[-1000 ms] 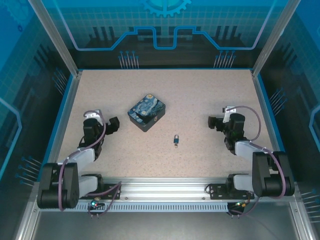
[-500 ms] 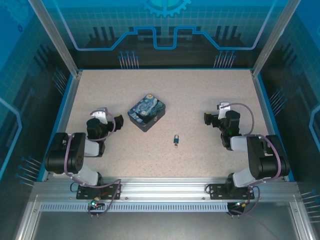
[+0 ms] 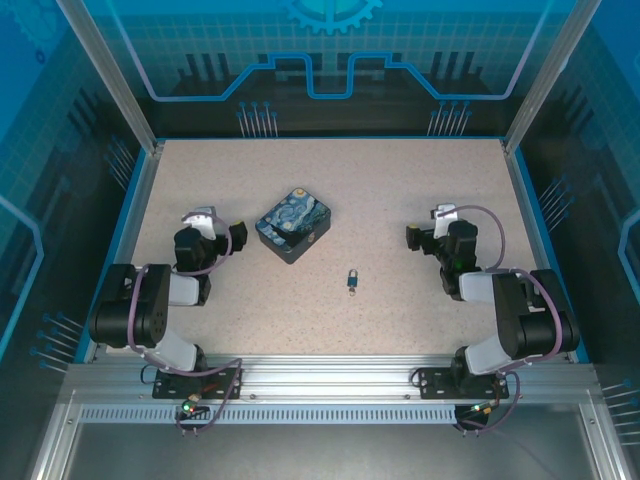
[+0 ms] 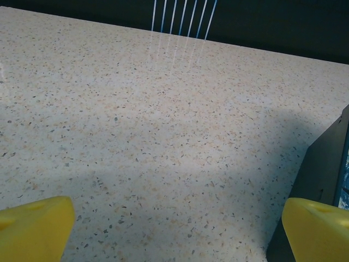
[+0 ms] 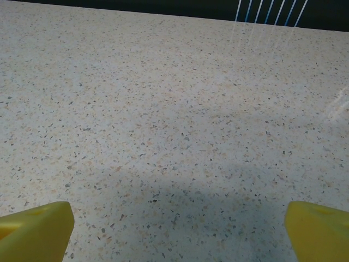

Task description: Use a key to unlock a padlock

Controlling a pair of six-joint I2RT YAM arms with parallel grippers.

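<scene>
Padlock sits on the speckled table between my arms, well apart from my left gripper and right gripper, both spread wide and empty.

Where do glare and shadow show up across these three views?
Top external: even, blue-tinted light, the padlock tiny, soft. Left wrist: white streaked glare at the far edge of the table, broad shadow nearer. Right wrist: same streaks upper right, shadow low centre.

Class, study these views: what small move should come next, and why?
Probably swing the right tool toward the padlock: it lies untouched on the table, nearer that tool, which is open and empty.
</scene>
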